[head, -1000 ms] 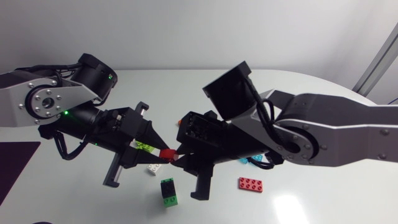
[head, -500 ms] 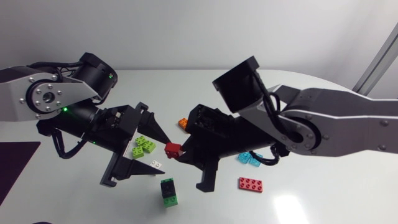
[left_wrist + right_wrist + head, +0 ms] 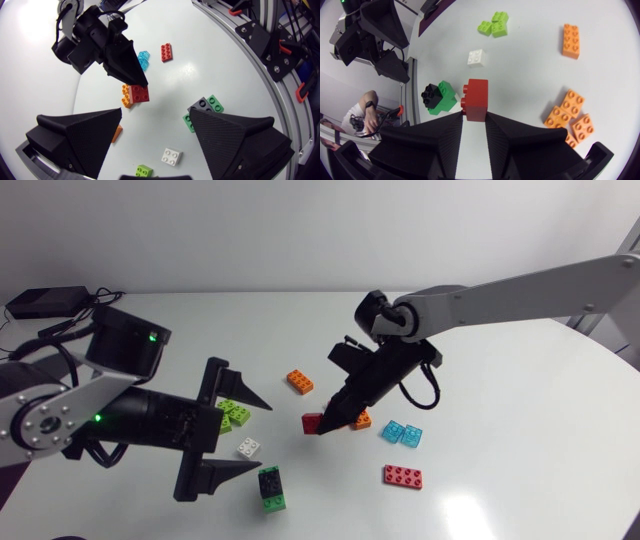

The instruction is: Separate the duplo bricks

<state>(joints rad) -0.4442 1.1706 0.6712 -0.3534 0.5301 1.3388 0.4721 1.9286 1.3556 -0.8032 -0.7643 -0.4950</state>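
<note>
Finding: the two arms have parted since a second ago, when both grippers met over the middle of the table on a red brick.

The left gripper has drawn back towards its own side. Its fingers stand wide apart and hold nothing. Half a second ago they were already spread.

The lime green bricks now lie on the table just beside its upper finger, with a white brick between the fingers and a green-and-black stack beside the lower one.

The right gripper has swung out and down. It is clamped on the red brick, which sticks out past its fingertips. The head view puts this brick low, next to a cluster of orange bricks. It does not touch the table.

Unchanged positions: single orange brick, light blue bricks, flat red brick.
</note>
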